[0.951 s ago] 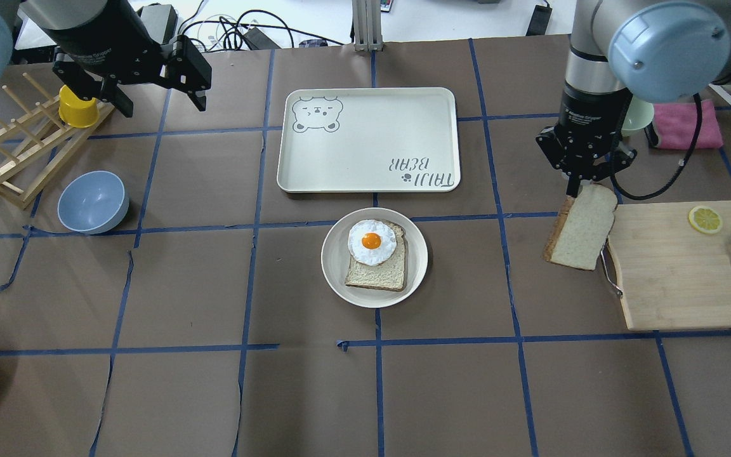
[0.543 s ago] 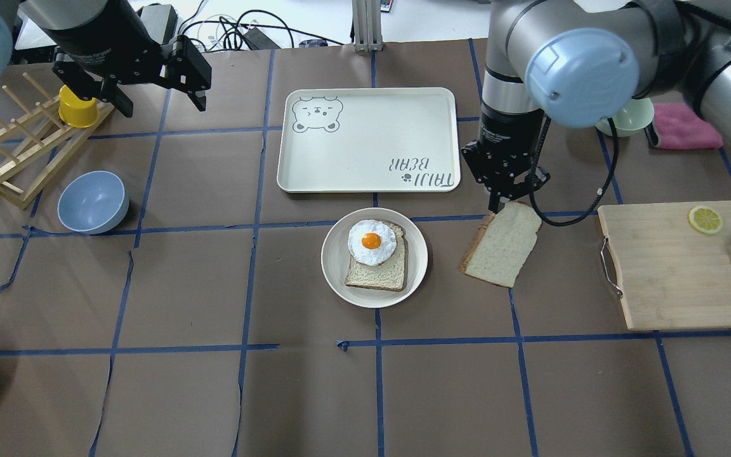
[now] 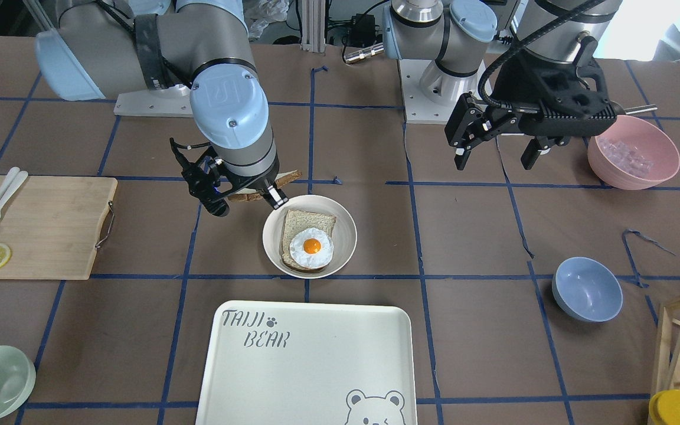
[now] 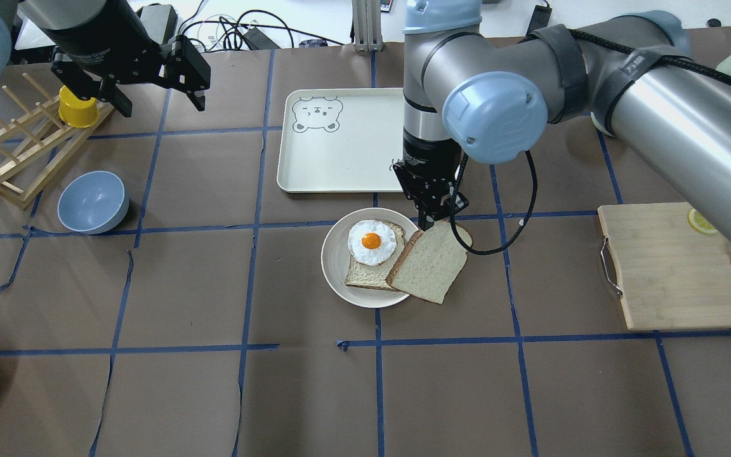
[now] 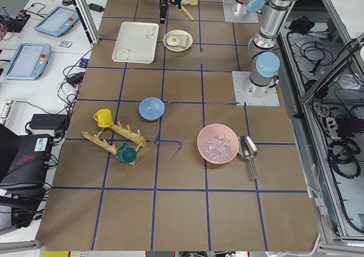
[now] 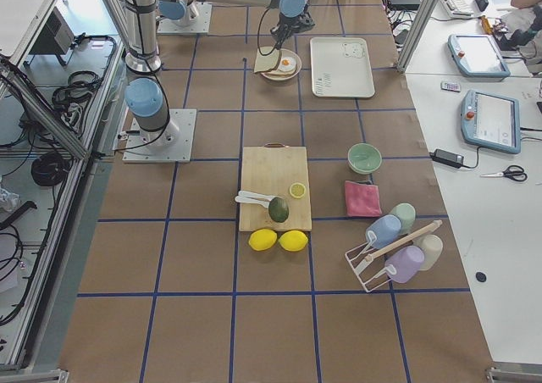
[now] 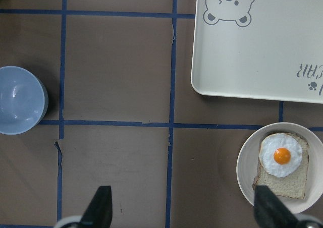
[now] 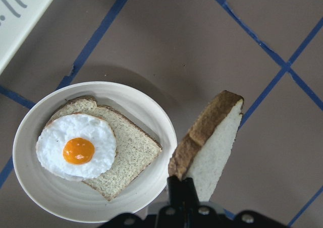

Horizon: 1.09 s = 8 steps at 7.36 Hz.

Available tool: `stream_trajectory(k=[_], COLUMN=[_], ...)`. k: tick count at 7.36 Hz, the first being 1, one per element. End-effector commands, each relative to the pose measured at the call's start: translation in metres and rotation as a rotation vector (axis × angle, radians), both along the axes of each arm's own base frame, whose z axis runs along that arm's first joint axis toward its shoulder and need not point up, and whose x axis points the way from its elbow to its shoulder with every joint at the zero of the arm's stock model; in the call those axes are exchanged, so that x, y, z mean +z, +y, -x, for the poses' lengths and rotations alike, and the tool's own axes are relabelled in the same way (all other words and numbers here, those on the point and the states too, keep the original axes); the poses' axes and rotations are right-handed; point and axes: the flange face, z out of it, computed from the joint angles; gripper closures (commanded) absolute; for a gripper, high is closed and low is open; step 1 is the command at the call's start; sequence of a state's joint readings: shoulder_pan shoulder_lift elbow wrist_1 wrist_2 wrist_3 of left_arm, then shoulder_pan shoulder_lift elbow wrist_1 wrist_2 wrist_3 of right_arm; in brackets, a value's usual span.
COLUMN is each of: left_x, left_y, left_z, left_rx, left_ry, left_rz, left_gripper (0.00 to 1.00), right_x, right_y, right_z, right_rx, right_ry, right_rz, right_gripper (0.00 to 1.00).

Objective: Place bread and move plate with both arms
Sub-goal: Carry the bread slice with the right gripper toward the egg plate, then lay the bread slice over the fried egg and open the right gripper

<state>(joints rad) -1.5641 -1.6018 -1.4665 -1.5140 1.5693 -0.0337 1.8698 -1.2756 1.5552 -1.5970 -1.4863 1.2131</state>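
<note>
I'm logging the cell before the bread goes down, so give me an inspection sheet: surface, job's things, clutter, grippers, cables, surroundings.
Surface: brown-papered table, blue tape grid, some torn edges.
Job's things: bread hangs tilted at the plate rim; plate holds an egg-topped slice.
Clutter: tray, blue bowl, pink bowl, cutting board, wooden rack.
Grippers: right gripper shut on bread; left gripper open, empty.
Cables: black cable loops beside the right wrist.
Surroundings: tablets on side bench.

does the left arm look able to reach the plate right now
Probably yes: the left gripper hangs open, bare table lies between it and the plate, and the right gripper with the bread is at the plate's opposite side.
</note>
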Motion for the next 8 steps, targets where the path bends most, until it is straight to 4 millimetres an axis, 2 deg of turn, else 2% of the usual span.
stream_trajectory(k=[1,5,8], left_x=[-0.001,-0.001,-0.001], left_y=[0.000,0.000,0.000], left_z=[0.000,0.000,0.000], left_rx=[-0.001,-0.001,-0.001], left_ry=[0.002,0.002,0.002], left_rz=[-0.001,-0.001,-0.001], left_gripper=[0.00,0.00,0.00], right_x=[-0.021,-0.039,-0.059], right_y=[-0.010,-0.017,-0.031], right_z=[-0.028,-0.044,-0.056], right_rx=[-0.020,-0.022,-0.026], right_ry=[-0.015,-0.040,-0.098], right_rz=[0.059,0.082,0.123], right_gripper=[1.00,1.00,1.00])
